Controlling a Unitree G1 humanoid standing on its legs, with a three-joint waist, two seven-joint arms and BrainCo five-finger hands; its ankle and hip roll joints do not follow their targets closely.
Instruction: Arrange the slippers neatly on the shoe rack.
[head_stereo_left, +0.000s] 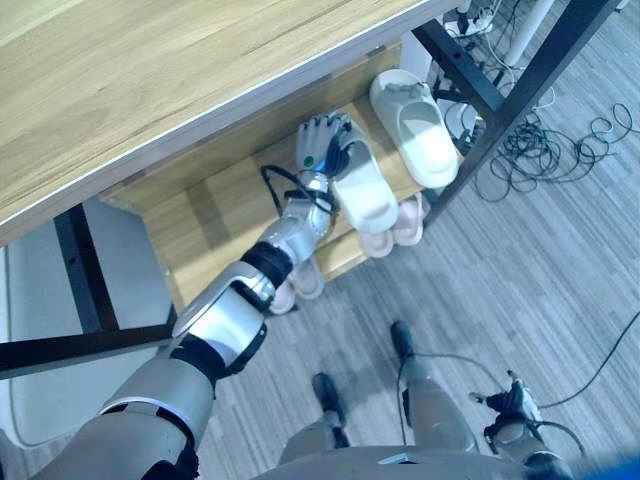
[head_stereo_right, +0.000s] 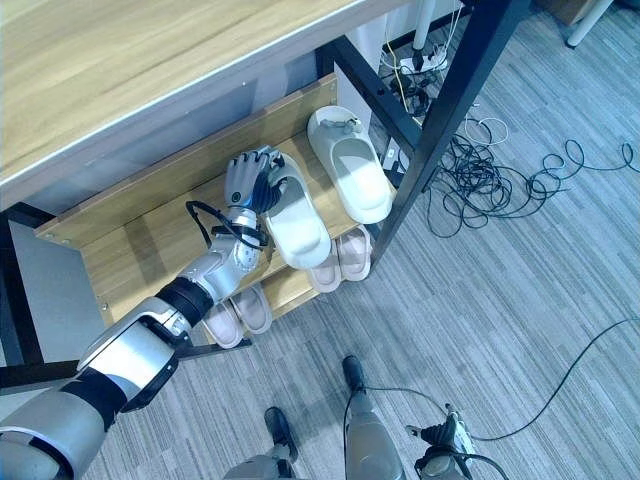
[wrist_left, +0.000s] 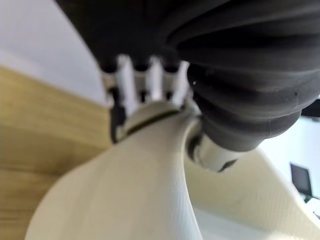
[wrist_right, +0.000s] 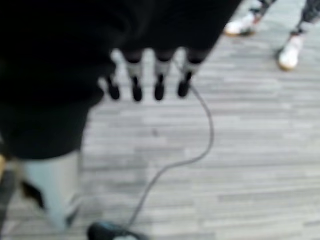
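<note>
My left hand (head_stereo_right: 250, 178) is on the rack's upper shelf (head_stereo_right: 150, 250), fingers (wrist_left: 125, 82) and thumb curled round the toe end of a white slipper (head_stereo_right: 297, 225). Its heel points out past the shelf edge, away from my palm. Its mate (head_stereo_right: 350, 165) lies flat just beside it, on the side away from my wrist, not touching. Two pink pairs (head_stereo_right: 340, 260) (head_stereo_right: 240, 315) sit on the level below. My right hand (wrist_right: 150, 80) hangs over the floor (wrist_right: 240, 150), fingers straight and slack, holding nothing.
</note>
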